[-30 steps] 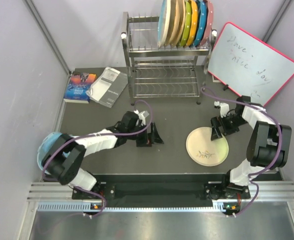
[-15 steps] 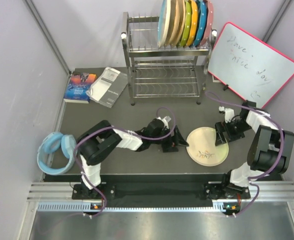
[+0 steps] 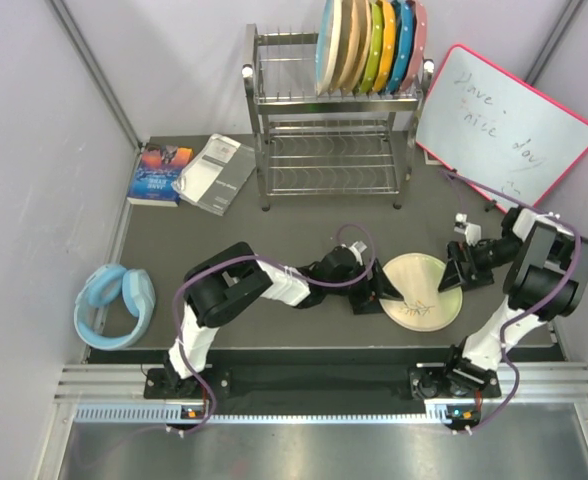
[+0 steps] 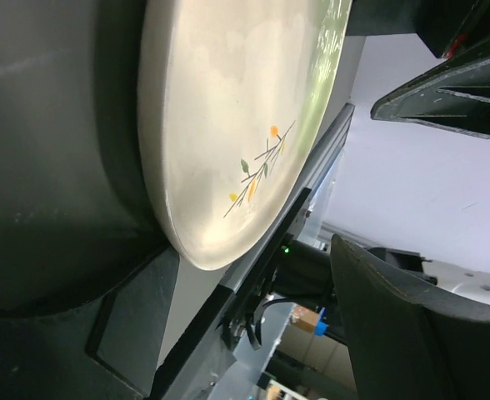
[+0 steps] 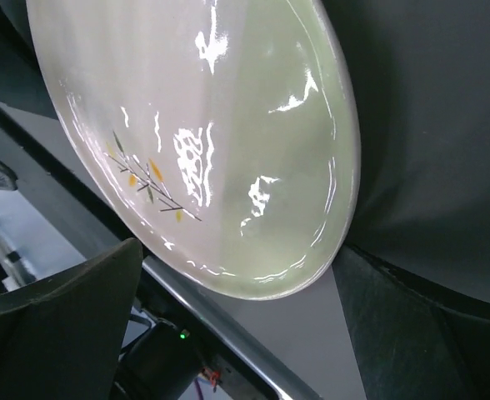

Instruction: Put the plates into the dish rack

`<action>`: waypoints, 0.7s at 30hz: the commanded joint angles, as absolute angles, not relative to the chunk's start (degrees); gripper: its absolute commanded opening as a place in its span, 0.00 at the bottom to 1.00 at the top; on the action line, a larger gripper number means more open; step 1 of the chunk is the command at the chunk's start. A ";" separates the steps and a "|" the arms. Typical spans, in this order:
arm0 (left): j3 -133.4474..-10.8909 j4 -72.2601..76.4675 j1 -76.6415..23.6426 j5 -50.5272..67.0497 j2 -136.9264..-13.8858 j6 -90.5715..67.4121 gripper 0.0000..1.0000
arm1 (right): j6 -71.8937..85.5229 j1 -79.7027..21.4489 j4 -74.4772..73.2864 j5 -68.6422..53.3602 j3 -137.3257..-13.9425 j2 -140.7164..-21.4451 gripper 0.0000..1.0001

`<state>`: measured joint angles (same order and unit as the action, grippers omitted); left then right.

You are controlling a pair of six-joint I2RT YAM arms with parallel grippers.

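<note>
A pale cream plate (image 3: 421,291) with a small branch motif lies on the dark table near its front edge. It also shows in the left wrist view (image 4: 228,125) and the right wrist view (image 5: 203,125). My left gripper (image 3: 370,296) is open at the plate's left rim, which sits between its fingers (image 4: 137,317). My right gripper (image 3: 454,278) is open at the plate's right rim, with its fingers (image 5: 62,317) on either side of the edge. The silver dish rack (image 3: 324,150) stands at the back. Its top tier holds three motif plates (image 3: 339,45) beside white-dotted green, yellow, blue and pink ones.
A red-framed whiteboard (image 3: 504,125) leans at the back right. Two books (image 3: 161,172) (image 3: 214,173) lie at the back left. Blue headphones (image 3: 114,303) lie at the left front. The table's front edge (image 3: 324,352) runs just below the plate.
My left gripper has swept right across the table to the plate's left rim. My right gripper has shifted right to the right rim. The plate has slid slightly right.
</note>
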<state>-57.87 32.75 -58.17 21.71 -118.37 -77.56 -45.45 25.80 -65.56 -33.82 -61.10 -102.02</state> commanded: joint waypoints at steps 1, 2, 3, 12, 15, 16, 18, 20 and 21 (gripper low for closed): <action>-60.72 22.87 -57.83 16.00 -123.48 -78.57 0.79 | -50.97 27.15 -69.34 -38.49 -61.70 -109.24 0.95; -61.08 21.29 -57.66 15.47 -123.49 -79.01 0.78 | -50.89 27.77 -69.43 -38.84 -62.57 -109.77 0.95; -61.43 18.05 -57.48 15.21 -123.31 -79.27 0.77 | -50.98 28.82 -69.35 -38.76 -63.10 -109.69 0.95; -62.66 15.56 -56.87 13.27 -124.89 -78.57 0.66 | -48.44 29.97 -66.36 -40.61 -68.02 -115.05 0.92; -62.93 13.28 -56.52 12.14 -125.24 -79.01 0.68 | -45.11 30.15 -63.12 -38.68 -69.08 -115.49 0.91; -63.02 12.05 -56.43 11.69 -125.16 -79.36 0.68 | -44.57 30.23 -60.84 -37.89 -68.91 -114.79 0.91; -63.28 11.69 -56.43 11.25 -125.51 -79.54 0.68 | -44.21 30.24 -60.12 -38.32 -68.73 -114.70 0.90; -63.72 10.03 -56.43 10.64 -126.21 -79.54 0.69 | -43.42 30.23 -59.24 -39.20 -68.64 -115.57 0.90; -64.33 8.89 -56.43 10.11 -126.30 -79.45 0.69 | -43.42 30.23 -58.72 -39.46 -68.56 -115.92 0.90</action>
